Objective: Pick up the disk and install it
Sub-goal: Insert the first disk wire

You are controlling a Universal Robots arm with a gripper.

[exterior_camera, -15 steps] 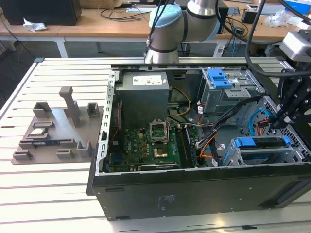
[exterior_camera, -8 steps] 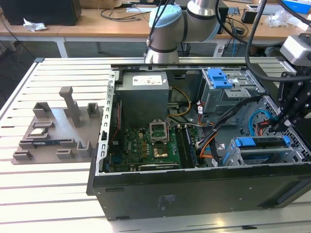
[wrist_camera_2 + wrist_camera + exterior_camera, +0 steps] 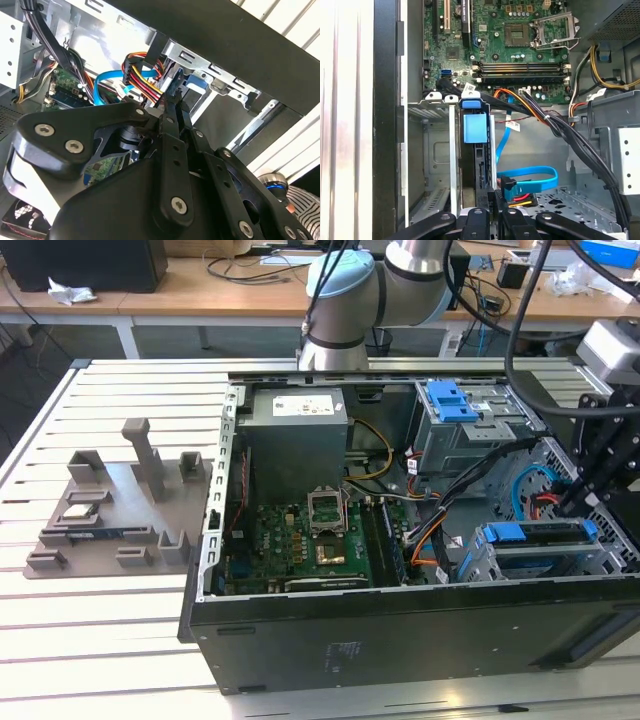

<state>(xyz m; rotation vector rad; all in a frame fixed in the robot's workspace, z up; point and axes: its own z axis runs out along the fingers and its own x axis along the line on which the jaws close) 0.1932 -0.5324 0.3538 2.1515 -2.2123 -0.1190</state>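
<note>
Blue-framed silver disk: sat edge-on in the grey metal bay at the open black computer case's front corner.
Black tool: fingers pressed together on the disk's near edge.
Axis: disk's length ran away from tool, toward green motherboard.

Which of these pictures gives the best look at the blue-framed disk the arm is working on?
The first wrist view: the disk stands edge-on in its metal bay, blue bracket plain, straight ahead of the gripper. The exterior view shows its blue bracket from farther off, beside the gripper. In the second wrist view the gripper hides most of the disk but a blue scrap.
</note>
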